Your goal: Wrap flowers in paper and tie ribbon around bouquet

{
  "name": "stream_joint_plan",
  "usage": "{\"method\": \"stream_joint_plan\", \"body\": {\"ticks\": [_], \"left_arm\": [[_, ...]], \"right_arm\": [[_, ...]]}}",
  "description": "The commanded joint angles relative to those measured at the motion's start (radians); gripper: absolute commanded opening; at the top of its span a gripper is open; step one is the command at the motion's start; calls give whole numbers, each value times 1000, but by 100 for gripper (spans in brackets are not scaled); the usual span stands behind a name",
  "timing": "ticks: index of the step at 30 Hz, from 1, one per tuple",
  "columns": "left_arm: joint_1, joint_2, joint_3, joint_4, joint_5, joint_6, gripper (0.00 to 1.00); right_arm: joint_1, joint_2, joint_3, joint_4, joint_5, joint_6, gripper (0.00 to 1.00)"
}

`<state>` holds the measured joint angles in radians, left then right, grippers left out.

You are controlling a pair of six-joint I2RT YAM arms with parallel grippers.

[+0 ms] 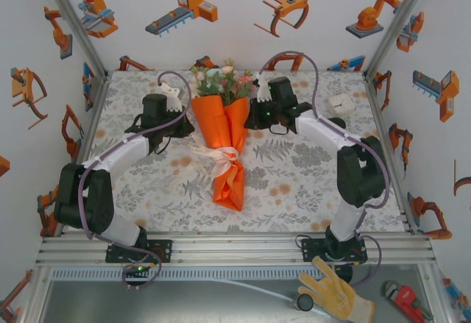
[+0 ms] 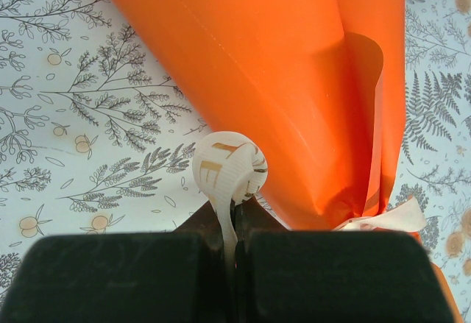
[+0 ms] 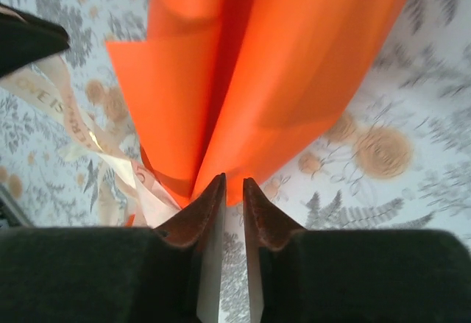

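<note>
Middle of the table (image 1: pixel 309 183): the bouquet (image 1: pixel 223 128), a cone of orange paper (image 1: pixel 237 121). Lies with its long axis running from far edge to near edge, flowers (image 1: pixel 221 80) toward the far edge, narrow tip toward the near edge and leaning slightly right. Around the pinched waist, the ribbon (image 1: pixel 221 162), knotted, tails spilling left.

Just left of the cone, the left claw (image 2: pixel 235 216): pressed together on a loop of that ribbon, paper just beyond. Just right of the cone's wide half, the right claw (image 3: pixel 233 185): spread by only a slim gap, nothing in it, its end right at a fold of paper. Touching or not, cannot tell.

Judged for tightening: a pull by the left claw toward the left edge, across the long axis. Knot nearer the right claw, and closer to the near edge than either claw.
</note>
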<state>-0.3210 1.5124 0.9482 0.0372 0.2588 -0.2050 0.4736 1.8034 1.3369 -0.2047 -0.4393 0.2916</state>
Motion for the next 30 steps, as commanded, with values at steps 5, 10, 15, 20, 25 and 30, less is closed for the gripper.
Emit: {"method": "stream_joint_plan", "body": {"ticks": [5,10,15,20,25,30], "left_arm": [[-7,-12,8,1,15,4,0],[-8,-11,7,-3,14,12,0],[-8,-9,6,-10,15,18,0],[-8,-16,1,-9,18,18,0],[-8,-10,9,-8,18,18,0],[-9,-6,12,-5,19,13,0]], "right_arm": [[13,98,36,-86,-157,8,18],[13,144,50,-66,-216,11,17],[13,198,90,-29,-298,47,16],[17,226,106,-13,-364,65,15],[24,200,80,10,-445,62,15],[27,169,46,28,-477,60,14]]}}
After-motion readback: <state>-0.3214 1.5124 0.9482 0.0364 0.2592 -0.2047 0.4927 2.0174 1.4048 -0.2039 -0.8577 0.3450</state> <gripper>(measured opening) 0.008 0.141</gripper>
